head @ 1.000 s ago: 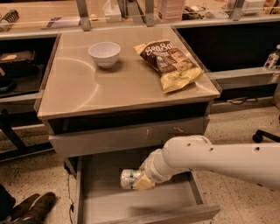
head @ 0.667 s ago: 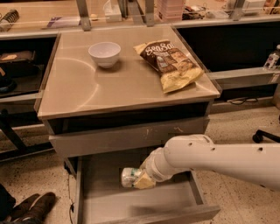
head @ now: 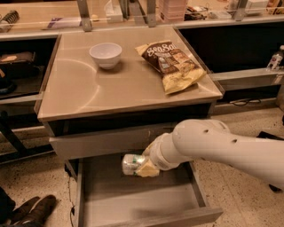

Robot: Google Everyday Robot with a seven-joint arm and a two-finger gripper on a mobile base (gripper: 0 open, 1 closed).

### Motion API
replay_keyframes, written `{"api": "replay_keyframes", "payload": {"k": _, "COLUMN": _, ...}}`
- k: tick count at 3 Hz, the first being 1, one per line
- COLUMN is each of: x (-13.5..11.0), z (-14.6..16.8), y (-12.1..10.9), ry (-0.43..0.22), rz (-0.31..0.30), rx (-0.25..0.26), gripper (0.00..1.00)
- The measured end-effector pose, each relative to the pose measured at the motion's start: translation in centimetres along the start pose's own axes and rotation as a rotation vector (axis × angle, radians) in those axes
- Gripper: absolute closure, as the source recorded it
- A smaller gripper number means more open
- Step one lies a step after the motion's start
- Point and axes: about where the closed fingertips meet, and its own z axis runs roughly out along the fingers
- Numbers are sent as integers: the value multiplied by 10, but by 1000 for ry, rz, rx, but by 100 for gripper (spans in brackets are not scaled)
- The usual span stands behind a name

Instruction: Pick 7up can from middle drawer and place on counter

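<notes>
The 7up can [head: 132,164], silver-white with green marks, is held on its side inside the open middle drawer [head: 133,204], near its back. My gripper [head: 144,166] comes in from the right on a white arm and is closed around the can's right end, above the drawer floor. The counter [head: 88,93] caps the cabinet above the drawer. The can's right part is hidden by the gripper.
A white bowl [head: 105,54] and a yellow-brown chip bag [head: 174,64] sit on the counter. A grey drawer front [head: 102,142] overhangs the back of the open drawer. A long pale ledge with metal posts [head: 84,13] runs behind. Shoes [head: 31,212] are at the lower left floor.
The gripper and can have risen from the drawer floor at the back of the drawer.
</notes>
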Motion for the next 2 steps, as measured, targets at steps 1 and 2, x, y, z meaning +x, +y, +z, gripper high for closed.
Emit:
{"api": "replay_keyframes", "payload": {"k": 1, "x": -38, "z": -43, "y": -17, "ry": -16, "rz": -59, "rx": 51, "gripper": 100}}
{"api": "replay_keyframes", "payload": {"k": 2, "x": -72, "z": -72, "y": -36, "ry": -22, "rz": -111, "rx": 87, "gripper": 100}}
